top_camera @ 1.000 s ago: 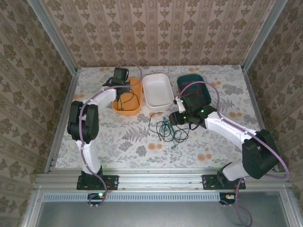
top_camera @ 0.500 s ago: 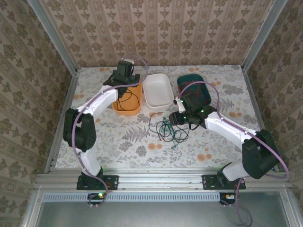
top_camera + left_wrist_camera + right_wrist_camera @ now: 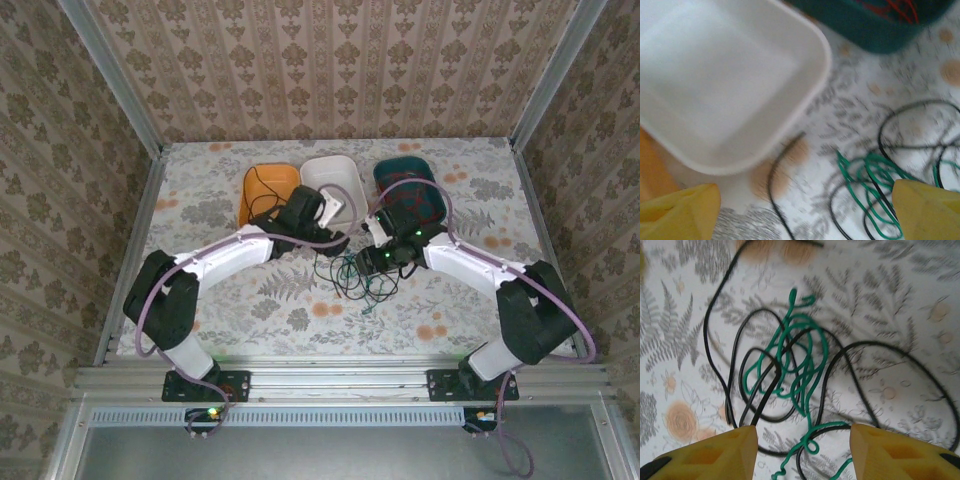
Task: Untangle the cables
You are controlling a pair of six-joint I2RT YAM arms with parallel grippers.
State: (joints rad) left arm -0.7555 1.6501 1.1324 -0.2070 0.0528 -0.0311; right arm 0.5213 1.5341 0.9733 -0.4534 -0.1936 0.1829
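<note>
Cables, green and black, lay tangled on the flowered table near the white tray, where we saw the left gripper wide open beside them and the right gripper above them, fingers apart, both holding nothing.

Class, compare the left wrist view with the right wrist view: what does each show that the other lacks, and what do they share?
Left wrist view: the white tray, the teal tray holding a red cable, and a sliver of the orange tray. Right wrist view: the green cable with its curled ends, and the knot where it winds through the black cables. Shared: green and black cables on the floral tablecloth.
</note>
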